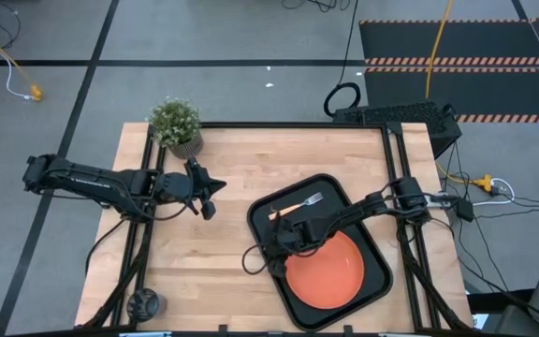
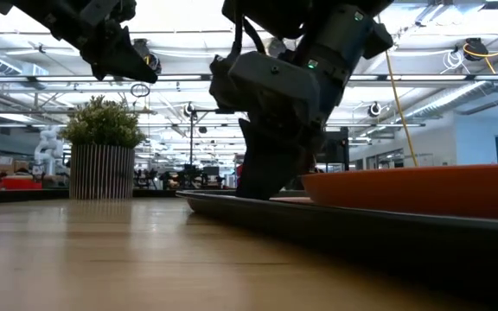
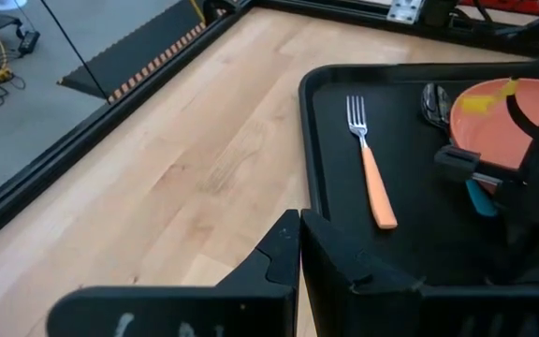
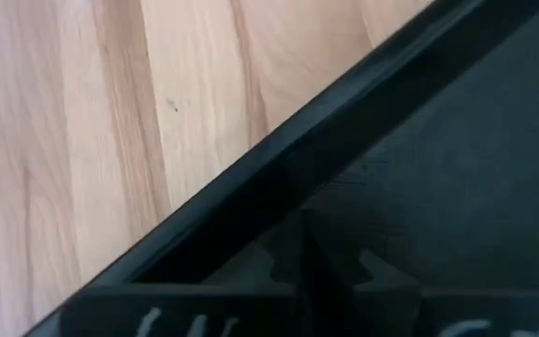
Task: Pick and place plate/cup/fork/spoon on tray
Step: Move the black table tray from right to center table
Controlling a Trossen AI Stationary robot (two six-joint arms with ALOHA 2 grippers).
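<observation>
Over the tray (image 1: 262,208), the right hand (image 1: 279,245) hangs pressed together beside the plate (image 1: 330,276).

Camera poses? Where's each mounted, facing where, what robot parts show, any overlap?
High: overhead, straight down on the table; both arms, left gripper and right gripper show.
Low: table-top height, level across at tray and plate; right gripper fills the middle.
Left wrist: past the left gripper toward fork on tray.
Right wrist: close on tray rim; right gripper shows.
Shared: high and left wrist both see fork.
</observation>
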